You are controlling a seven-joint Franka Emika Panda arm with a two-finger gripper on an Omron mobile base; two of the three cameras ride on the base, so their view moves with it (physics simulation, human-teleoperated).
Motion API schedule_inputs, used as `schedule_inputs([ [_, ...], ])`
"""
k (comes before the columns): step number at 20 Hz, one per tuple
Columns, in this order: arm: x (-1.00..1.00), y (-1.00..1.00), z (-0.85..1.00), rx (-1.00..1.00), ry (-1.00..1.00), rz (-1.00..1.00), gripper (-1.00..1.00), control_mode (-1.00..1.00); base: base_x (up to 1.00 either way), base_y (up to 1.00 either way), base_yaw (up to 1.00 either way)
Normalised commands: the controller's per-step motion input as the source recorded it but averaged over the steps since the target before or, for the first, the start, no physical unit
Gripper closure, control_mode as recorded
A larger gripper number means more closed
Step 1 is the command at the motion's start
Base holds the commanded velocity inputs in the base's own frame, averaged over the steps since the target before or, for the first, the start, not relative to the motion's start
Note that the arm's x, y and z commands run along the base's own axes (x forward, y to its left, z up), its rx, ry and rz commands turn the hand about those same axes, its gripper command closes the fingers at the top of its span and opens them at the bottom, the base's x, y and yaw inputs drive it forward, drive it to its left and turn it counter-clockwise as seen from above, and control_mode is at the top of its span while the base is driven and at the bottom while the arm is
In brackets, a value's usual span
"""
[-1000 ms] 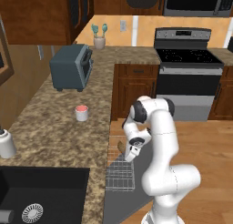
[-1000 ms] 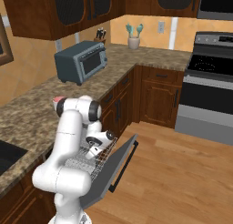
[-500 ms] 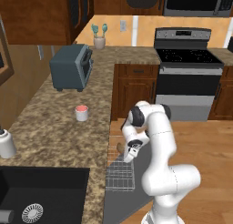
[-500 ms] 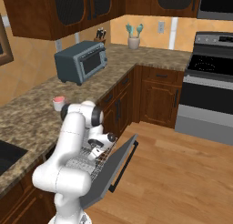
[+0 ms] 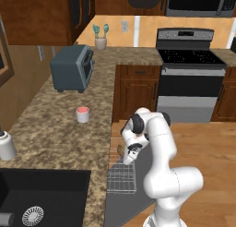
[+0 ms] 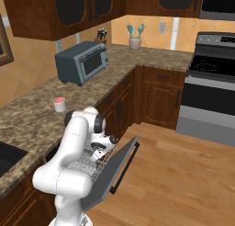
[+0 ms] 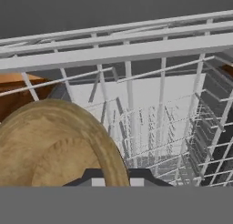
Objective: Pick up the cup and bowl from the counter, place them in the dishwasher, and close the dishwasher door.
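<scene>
1. Bowl (image 7: pixel 54 145): tan-brown and shallow, pinched by its rim in the nearly closed tool (image 5: pixel 130 153), tilted on edge, hanging just over the pale wire rack (image 5: pixel 122 176) of the dishwasher (image 6: pixel 92 167); in the hand view it sits at 8 o'clock with rack wires (image 7: pixel 132 109) behind it.
2. Judged step: setting the bowl into the rack. Done well, the rim is lowered between wires, not onto a top rail, and the tool parts only once the bowl rests; a release from above could let it roll or tip off the rack.
3. Dishwasher door (image 6: pixel 112 170): lowered partway, grey inner face up, dark bar handle (image 6: pixel 126 167) at its outer edge; it must stay open until both items are in.
4. Cup (image 5: pixel 83 114): white with a salmon top, upright on the desk (image 5: pixel 55 138), at 10 o'clock from the tool, well apart; not yet collected.
5. Desk: brown speckled granite carrying a grey toaster (image 5: pixel 72 74) at 12 o'clock from the cup, a white jar (image 5: pixel 6 146) and a dark sink (image 5: pixel 37 198) at 7 o'clock.
6. Room: stove (image 5: pixel 189 78) at 2 o'clock, utensil pot (image 5: pixel 100 40) in the corner, wood floor (image 6: pixel 183 183).
</scene>
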Motion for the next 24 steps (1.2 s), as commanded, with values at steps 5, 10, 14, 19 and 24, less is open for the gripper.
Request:
schedule_inputs([
  [5,0.29,0.01,-0.32,0.0,0.01,0.0,1.0,-1.0,0.0,0.0,0.0],
  [10,-0.03,0.0,-0.06,0.0,0.01,-0.01,-1.0,-1.0,0.0,0.0,0.0],
  [14,-0.23,-0.04,0.4,0.0,0.0,0.0,-1.0,-1.0,0.0,0.0,0.0],
  [19,-0.54,-0.17,0.46,0.0,-0.01,-0.01,-1.0,-1.0,0.0,0.0,0.0],
  [24,-0.85,-0.27,0.64,0.02,-0.09,0.0,-1.0,-1.0,0.0,0.0,0.0],
])
